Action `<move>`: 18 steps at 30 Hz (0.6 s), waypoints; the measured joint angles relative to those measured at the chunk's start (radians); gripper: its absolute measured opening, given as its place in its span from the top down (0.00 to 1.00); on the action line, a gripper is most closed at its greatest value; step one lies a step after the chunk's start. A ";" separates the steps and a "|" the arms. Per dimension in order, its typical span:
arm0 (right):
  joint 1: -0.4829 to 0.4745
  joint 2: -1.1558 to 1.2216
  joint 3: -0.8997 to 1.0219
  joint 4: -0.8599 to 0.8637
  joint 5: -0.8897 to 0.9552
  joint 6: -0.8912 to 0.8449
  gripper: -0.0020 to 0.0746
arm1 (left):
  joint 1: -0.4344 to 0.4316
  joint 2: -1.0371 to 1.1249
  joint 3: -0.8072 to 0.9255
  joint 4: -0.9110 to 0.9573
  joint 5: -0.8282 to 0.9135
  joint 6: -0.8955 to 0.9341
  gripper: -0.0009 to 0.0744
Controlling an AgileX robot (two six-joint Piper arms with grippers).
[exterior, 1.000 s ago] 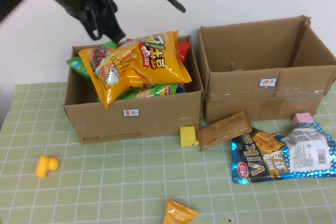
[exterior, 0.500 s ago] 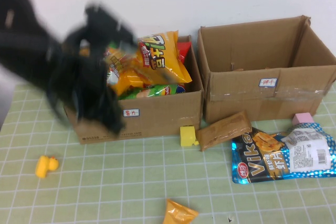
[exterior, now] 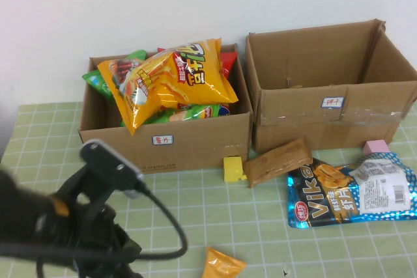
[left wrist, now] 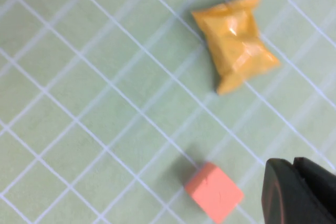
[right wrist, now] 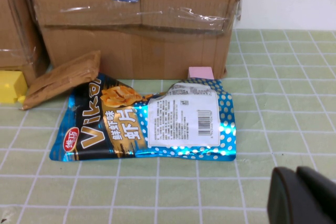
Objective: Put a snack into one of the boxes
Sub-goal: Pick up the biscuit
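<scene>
The left cardboard box [exterior: 195, 140] holds several chip bags, with a big yellow chip bag [exterior: 166, 79] on top. The right cardboard box [exterior: 293, 118] looks nearly bare inside. A brown snack packet [exterior: 279, 159] and a blue Vike bag [exterior: 348, 190] lie in front of it, and both show in the right wrist view: the brown packet [right wrist: 63, 77] and the blue bag [right wrist: 147, 121]. A small orange packet [exterior: 221, 264] lies at the front. My left arm [exterior: 78, 226] is low at the front left. My left gripper [left wrist: 295, 192] is shut and empty near the orange packet [left wrist: 233, 40]. My right gripper [right wrist: 297, 195] is shut and empty, short of the blue bag.
A yellow block [exterior: 232, 168] stands by the left box's front corner. A pink block [exterior: 375, 146] sits by the right box. A salmon cube [left wrist: 213, 191] lies beside my left gripper. The green grid mat [exterior: 195, 213] covers the table.
My left arm has swung from above the back of the left box down to the table's front left. The yellow chip bag stays in the box.
</scene>
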 joint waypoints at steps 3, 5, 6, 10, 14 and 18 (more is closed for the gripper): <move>0.000 0.000 0.000 0.000 0.000 0.000 0.98 | 0.000 -0.044 0.077 -0.042 -0.101 -0.015 0.99; 0.000 0.000 0.000 0.000 0.000 0.000 0.98 | 0.000 -0.056 0.105 -0.086 -0.113 0.003 0.99; 0.000 0.000 0.000 0.000 0.000 0.000 0.98 | -0.004 -0.057 0.113 -0.112 -0.113 0.034 0.99; 0.000 0.000 0.000 0.000 0.000 0.000 0.98 | -0.078 -0.057 0.119 -0.184 -0.114 0.121 0.99; 0.000 0.000 0.000 0.000 0.000 0.000 0.98 | -0.211 -0.052 0.121 -0.192 -0.166 0.167 0.99; 0.000 0.000 0.000 0.000 0.000 0.000 0.98 | -0.351 0.003 0.119 -0.128 -0.192 0.297 0.99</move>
